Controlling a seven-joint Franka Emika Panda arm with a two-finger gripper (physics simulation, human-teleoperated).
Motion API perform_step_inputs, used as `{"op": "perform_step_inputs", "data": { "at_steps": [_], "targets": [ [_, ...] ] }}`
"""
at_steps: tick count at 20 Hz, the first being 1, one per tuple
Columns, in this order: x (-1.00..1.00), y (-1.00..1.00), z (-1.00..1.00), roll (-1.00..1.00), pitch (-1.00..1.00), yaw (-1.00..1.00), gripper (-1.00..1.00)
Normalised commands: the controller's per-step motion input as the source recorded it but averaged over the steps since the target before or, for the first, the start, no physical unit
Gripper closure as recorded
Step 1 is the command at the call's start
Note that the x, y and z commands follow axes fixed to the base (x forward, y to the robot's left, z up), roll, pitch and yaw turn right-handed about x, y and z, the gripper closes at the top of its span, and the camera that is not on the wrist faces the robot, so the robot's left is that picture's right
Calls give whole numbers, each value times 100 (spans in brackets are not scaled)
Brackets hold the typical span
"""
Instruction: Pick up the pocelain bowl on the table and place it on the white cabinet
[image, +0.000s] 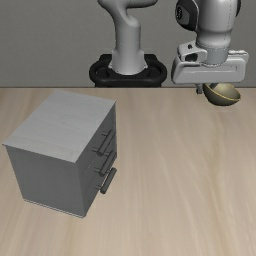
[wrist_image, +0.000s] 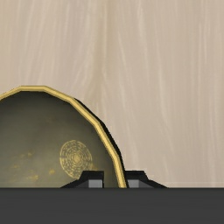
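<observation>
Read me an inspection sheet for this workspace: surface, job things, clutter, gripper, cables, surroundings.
Surface: wooden table, light grain.
Job's things: bowl, dark with a gold rim, near the table's far edge; cabinet, upright, drawers shut, at the exterior view's left.
Clutter: nothing seen.
Grippers: gripper at the bowl's rim; holding the bowl.
Cables: nothing seen.
Surroundings: grey wall; robot base at the far side.

The end effector (image: 220, 88) hides much of the bowl (image: 226, 97); the wrist view's edge crops it too.
</observation>
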Motion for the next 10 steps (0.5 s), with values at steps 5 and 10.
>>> {"op": "perform_step_inputs", "data": {
  "at_steps": [5, 10],
  "targets": [
    [0, 0, 100, 0, 0, 0, 100],
    [0, -60, 40, 0, 0, 0, 100]
  ]
}}
